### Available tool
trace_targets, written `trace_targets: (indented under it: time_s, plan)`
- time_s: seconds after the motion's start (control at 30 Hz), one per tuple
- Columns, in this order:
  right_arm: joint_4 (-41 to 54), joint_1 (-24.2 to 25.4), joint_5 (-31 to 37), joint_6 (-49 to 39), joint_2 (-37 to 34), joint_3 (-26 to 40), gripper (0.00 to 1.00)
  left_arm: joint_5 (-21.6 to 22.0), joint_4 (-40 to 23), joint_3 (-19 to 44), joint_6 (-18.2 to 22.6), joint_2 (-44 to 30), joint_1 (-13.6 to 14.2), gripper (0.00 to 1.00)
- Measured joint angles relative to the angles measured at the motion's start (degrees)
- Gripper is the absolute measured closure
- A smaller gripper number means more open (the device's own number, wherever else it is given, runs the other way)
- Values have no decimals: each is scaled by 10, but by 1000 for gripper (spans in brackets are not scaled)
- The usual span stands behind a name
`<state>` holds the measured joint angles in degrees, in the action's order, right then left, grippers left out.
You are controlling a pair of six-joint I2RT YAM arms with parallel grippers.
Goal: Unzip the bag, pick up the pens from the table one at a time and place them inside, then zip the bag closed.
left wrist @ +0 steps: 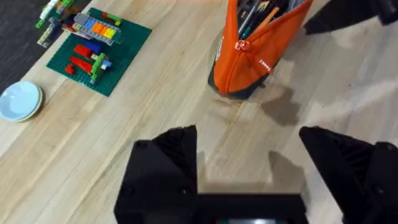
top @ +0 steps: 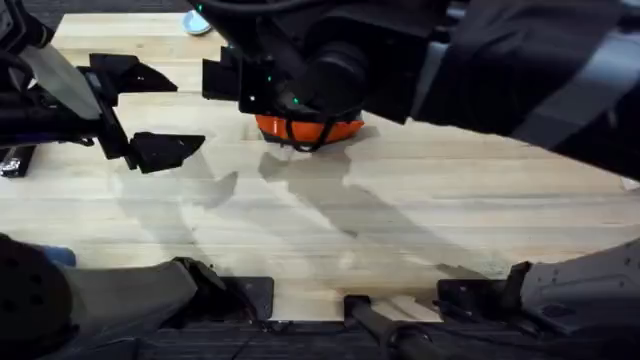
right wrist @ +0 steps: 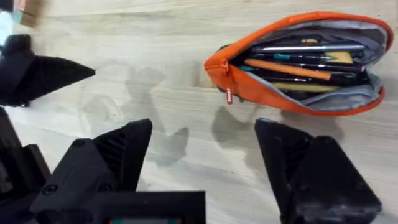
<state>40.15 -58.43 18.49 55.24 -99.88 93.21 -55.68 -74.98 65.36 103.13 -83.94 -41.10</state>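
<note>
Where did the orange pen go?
The orange pen lies inside the open bag, among other pens, on the table.

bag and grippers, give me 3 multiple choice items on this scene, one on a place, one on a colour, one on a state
1. Where are the pens?
A. inside the bag
B. loose on the table
C. in the left gripper

2. What colour is the bag?
A. green
B. orange
C. blue

3. How is the bag's zipper?
A. zipped fully closed
B. open, showing the inside
C. torn off

Answers:
1. A: the right wrist view shows pens lying inside the pouch, and none on the table around it.
2. B: its fabric is orange in every view.
3. B: the mouth gapes wide, with the grey lining visible. The left gripper and right gripper both stand open and empty.
</note>
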Motion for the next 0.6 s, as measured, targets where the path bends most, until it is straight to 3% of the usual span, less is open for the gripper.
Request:
trace_targets:
  time_s: [0.6]
  plan:
    - [-35, -1, 2, 0, -55, 0, 5, 0, 0, 0, 0, 0, 0, 7]
